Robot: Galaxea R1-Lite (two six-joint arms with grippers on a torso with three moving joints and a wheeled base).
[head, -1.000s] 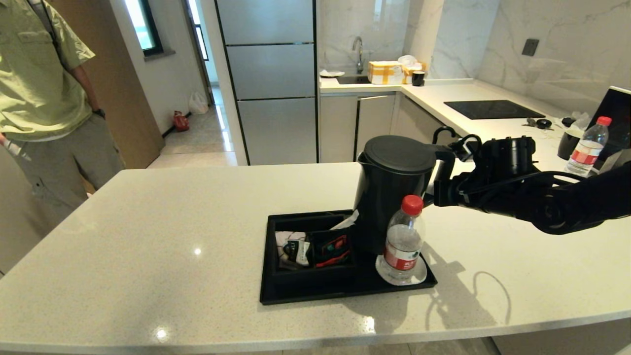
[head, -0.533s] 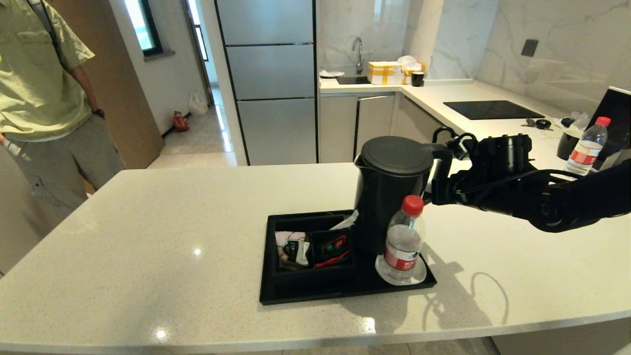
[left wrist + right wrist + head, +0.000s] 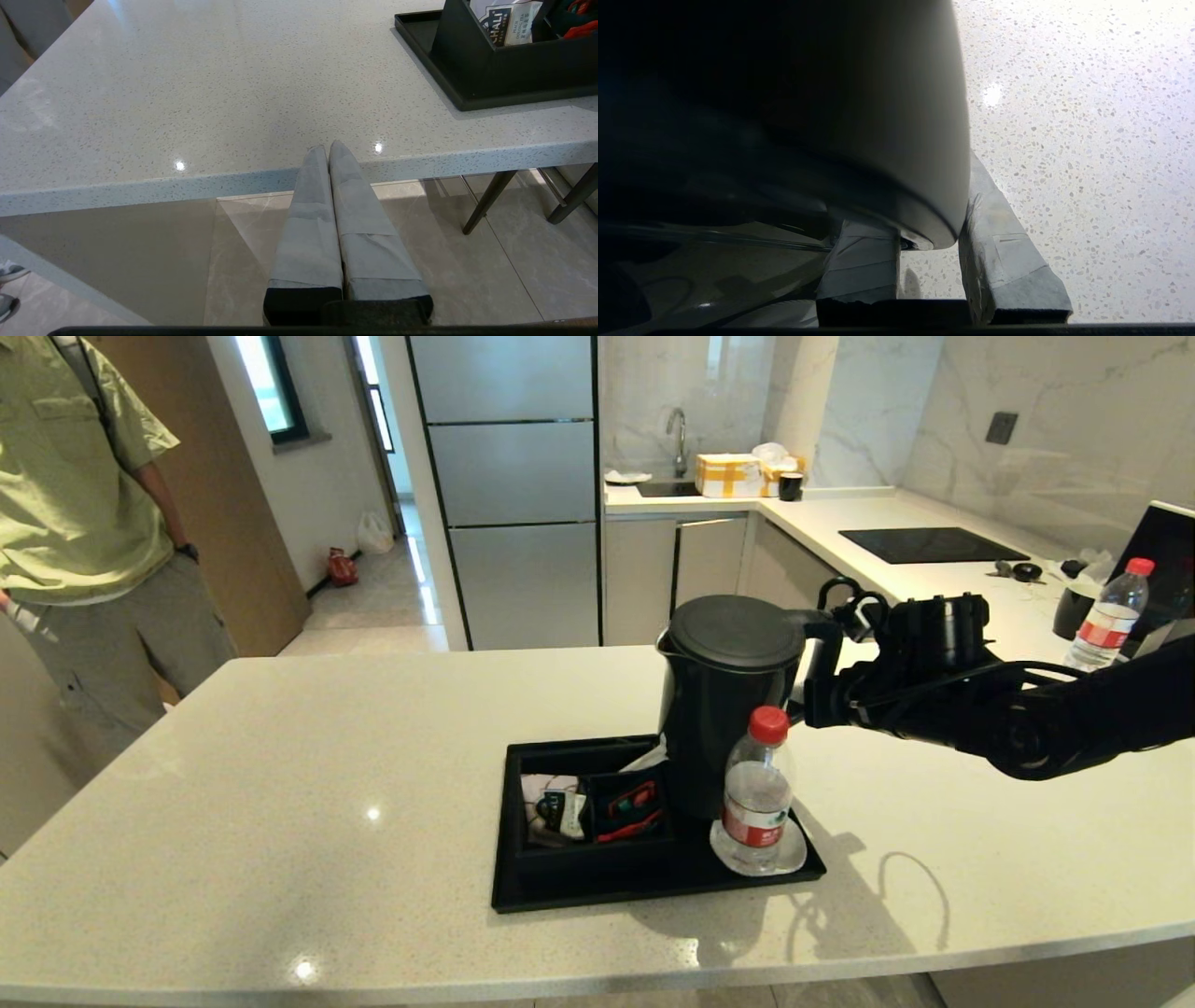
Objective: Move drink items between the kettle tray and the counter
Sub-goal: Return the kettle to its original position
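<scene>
Right gripper (image 3: 810, 683) pinching the kettle (image 3: 726, 700) by its loop handle, holding it over the far part of the kettle tray (image 3: 653, 893).

Kettle is hanging upright just behind the water bottle (image 3: 754, 793), which is standing on the white coaster (image 3: 792, 851) at the tray's near right corner. Risk: the kettle base may be clipping the bottle if it swings nearer, knocking it off; the narrow side grip on the handle could let the heavy body tilt or slip. Left gripper (image 3: 329, 154), fingers pressed together, is idling above counter height, just off the near edge of the counter (image 3: 280, 803). Sachets are sitting in the tray's left compartments. Glossy speckled counter; a person (image 3: 84, 504) is standing far left, a hob (image 3: 934, 543) far right.
</scene>
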